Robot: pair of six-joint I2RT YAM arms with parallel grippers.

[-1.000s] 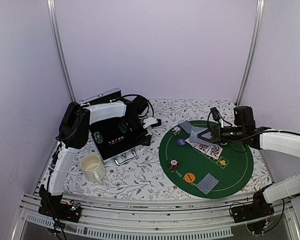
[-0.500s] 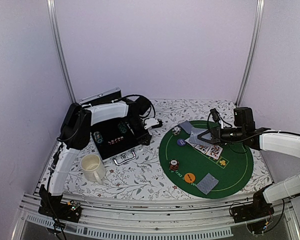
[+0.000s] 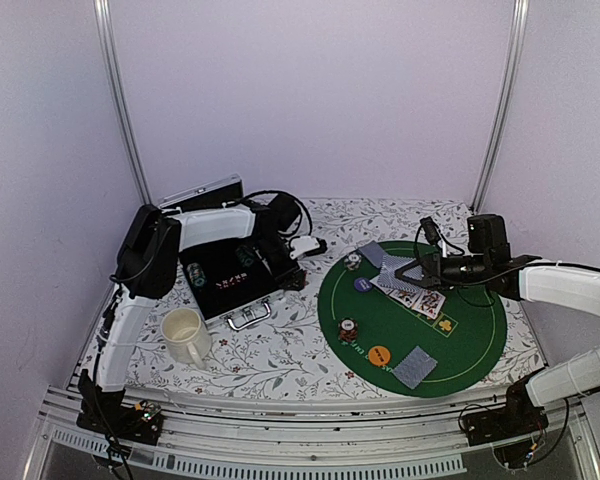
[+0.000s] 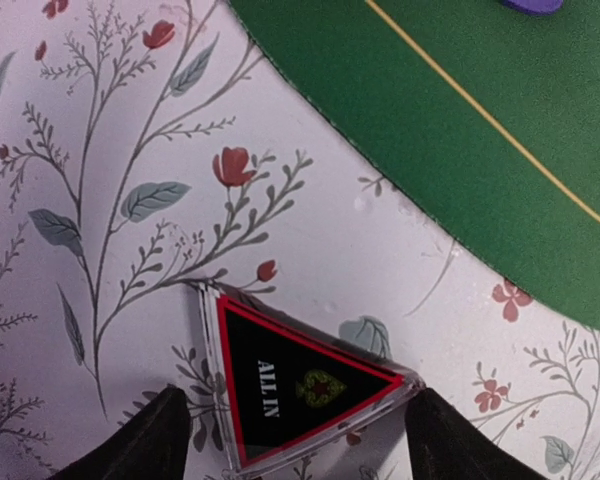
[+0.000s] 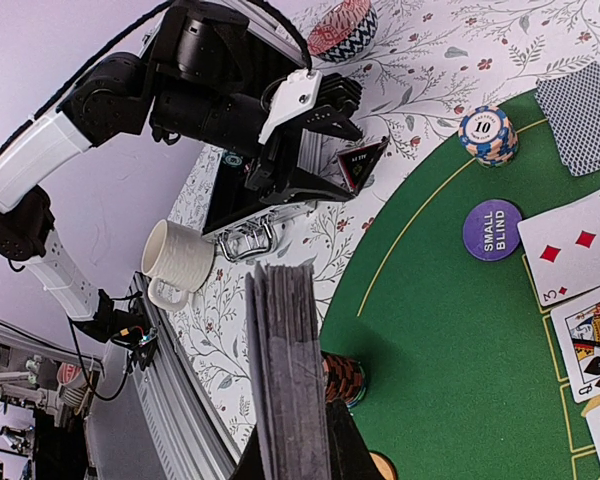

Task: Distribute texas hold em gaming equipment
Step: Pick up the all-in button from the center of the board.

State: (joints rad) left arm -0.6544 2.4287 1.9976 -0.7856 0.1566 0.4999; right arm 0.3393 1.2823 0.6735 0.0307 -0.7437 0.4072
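**Q:** From above, where are you?
**A:** My left pincer (image 3: 315, 245) hangs beside the green mat (image 3: 480, 345), and my right pincer (image 3: 415, 268) is over it.

**Q:** Left wrist?
**A:** Open around the triangle marker (image 4: 300, 385), which reads "ALL IN". It'd be held by its corners, so it could twist loose.

**Q:** Right wrist?
**A:** Pinching the card deck (image 5: 285, 370). Cards might slide out. The purple disc (image 5: 492, 230) says "SMALL BLIND" and the chip (image 5: 486, 132) says "10".

Top cam high, whole table (image 3: 280, 350); L wrist close, straight down; R wrist oblique; all share green mat (image 3: 460, 330).
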